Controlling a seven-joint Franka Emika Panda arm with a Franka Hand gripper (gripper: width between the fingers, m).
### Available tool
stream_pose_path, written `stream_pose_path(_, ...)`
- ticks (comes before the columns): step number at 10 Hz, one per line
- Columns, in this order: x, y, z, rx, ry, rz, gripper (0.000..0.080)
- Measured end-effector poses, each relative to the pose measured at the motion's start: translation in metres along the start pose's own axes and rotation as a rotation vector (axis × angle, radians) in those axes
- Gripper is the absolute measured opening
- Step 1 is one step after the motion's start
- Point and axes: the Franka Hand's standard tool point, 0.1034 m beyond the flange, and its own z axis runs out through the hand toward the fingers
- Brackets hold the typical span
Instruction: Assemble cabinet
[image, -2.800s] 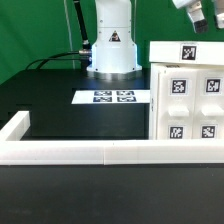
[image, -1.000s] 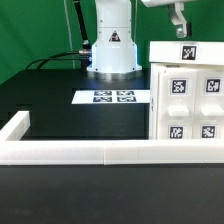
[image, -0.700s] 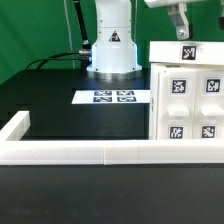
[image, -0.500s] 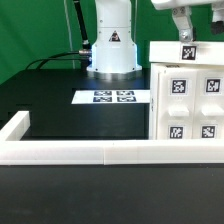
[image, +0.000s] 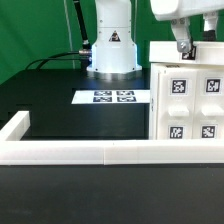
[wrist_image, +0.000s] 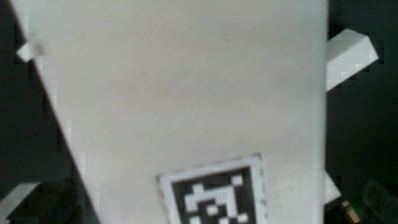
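The cabinet (image: 190, 105) is a white box with several black-and-white tags at the exterior view's right. A separate-looking white top piece (image: 195, 52) with one tag lies on it. My gripper (image: 183, 46) hangs straight down over the left end of that top piece, its fingertips at the piece's upper edge. In the wrist view the white tagged panel (wrist_image: 187, 95) fills the picture, close below. A grey fingertip (wrist_image: 18, 203) shows at one side of it, so the jaws stand apart with the panel between them. Nothing is gripped.
The marker board (image: 112, 97) lies flat on the black table in front of the robot base (image: 112, 45). A low white rim wall (image: 80, 152) runs along the front and up the exterior view's left side. Cables trail behind the base.
The gripper has come from the upper right corner, then lowered, down to the cabinet's top piece. The cabinet has not moved.
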Motion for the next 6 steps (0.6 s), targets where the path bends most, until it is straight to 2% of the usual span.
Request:
stream_pose_path(4, -0.0038, 0.0016, 0.0038, 0.004, -0.005, 0.006, 0.0797)
stream_pose_path(6, -0.0039, 0.0017, 0.0038, 0.004, -0.005, 0.049, 0.0552)
